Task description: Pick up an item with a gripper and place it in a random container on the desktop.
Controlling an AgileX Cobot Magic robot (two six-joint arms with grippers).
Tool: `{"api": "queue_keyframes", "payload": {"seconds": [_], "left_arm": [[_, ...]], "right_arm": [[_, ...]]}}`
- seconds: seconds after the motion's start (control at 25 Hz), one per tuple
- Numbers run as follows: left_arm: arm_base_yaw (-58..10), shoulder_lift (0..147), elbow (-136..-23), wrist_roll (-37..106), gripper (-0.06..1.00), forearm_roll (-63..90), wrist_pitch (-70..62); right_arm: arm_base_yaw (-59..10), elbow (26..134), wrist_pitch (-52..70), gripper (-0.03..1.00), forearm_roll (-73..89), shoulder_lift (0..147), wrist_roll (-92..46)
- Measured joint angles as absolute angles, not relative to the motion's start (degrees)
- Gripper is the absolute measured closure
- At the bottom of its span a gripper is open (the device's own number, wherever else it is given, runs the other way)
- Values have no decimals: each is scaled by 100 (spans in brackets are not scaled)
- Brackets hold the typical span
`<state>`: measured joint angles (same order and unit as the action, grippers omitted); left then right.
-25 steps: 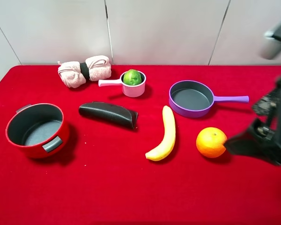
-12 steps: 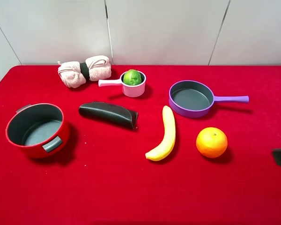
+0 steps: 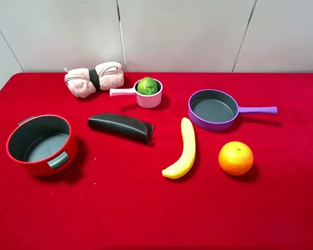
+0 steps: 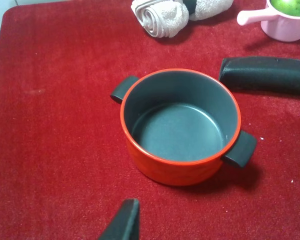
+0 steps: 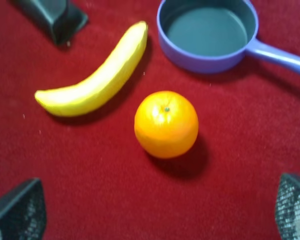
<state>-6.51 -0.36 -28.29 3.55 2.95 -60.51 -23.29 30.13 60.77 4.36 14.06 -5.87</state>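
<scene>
The lime sits inside the pink saucepan on the red desktop. Our right gripper hangs spread above the orange; of the left gripper we see 1 fingertip and cannot tell. We judge the lime light, firm, smooth; grip across its middle.

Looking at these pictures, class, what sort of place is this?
Probably a robot test bench set up as a play kitchen, not a real one: a red cloth over the table, toy-like pans such as the pink saucepan, and plain grey wall panels behind.
</scene>
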Motion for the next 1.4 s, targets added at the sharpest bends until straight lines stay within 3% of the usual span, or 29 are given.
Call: {"api": "queue_keyframes", "payload": {"seconds": [0.68,1.4], "left_arm": [[-651,-36,-2829,355,-4,295,-6051],[-651,-36,-2829,355,-4,295,-6051]], "right_arm": [[-2329,2872,5860,27,426,-10,-558],[-2329,2872,5856,27,402,-32,-531]]}}
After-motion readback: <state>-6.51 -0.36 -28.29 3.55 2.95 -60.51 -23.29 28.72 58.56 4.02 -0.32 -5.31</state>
